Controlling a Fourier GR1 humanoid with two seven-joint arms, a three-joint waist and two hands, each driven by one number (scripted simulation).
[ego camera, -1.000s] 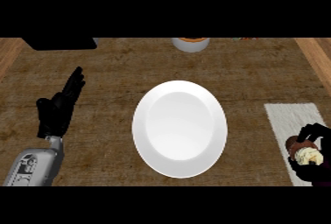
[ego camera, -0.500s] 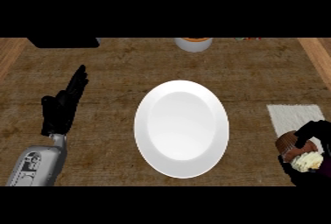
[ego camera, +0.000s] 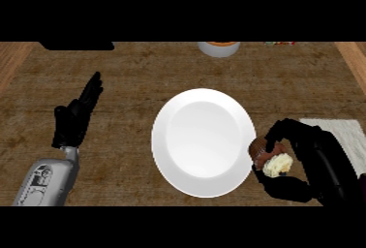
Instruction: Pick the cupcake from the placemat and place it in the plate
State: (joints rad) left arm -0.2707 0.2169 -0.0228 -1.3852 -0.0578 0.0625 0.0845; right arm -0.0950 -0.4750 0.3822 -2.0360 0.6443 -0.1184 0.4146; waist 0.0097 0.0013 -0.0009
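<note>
Since the earlier head-view frames, the right hand (ego camera: 304, 160) has carried the cupcake (ego camera: 271, 160) leftward off the placemat (ego camera: 343, 133); it now sits just beside the right rim of the plate (ego camera: 204, 140), so the pick looks done and the transfer is under way.

Head view, now: the right hand's fingers are curled round the cupcake, brown base toward the plate, pale frosting showing between fingers and thumb. The cupcake appears to touch or slightly overlap the plate's rim; cannot tell whether it is above or level with it. It is not yet over the plate's centre. Judgement: a further leftward move is needed before release.

Left hand (ego camera: 75, 121) rests at view left, fingers straight, holding nothing, well apart from the plate. Bench (ego camera: 129, 68) carries a small cup (ego camera: 219, 48) at the far edge.
</note>
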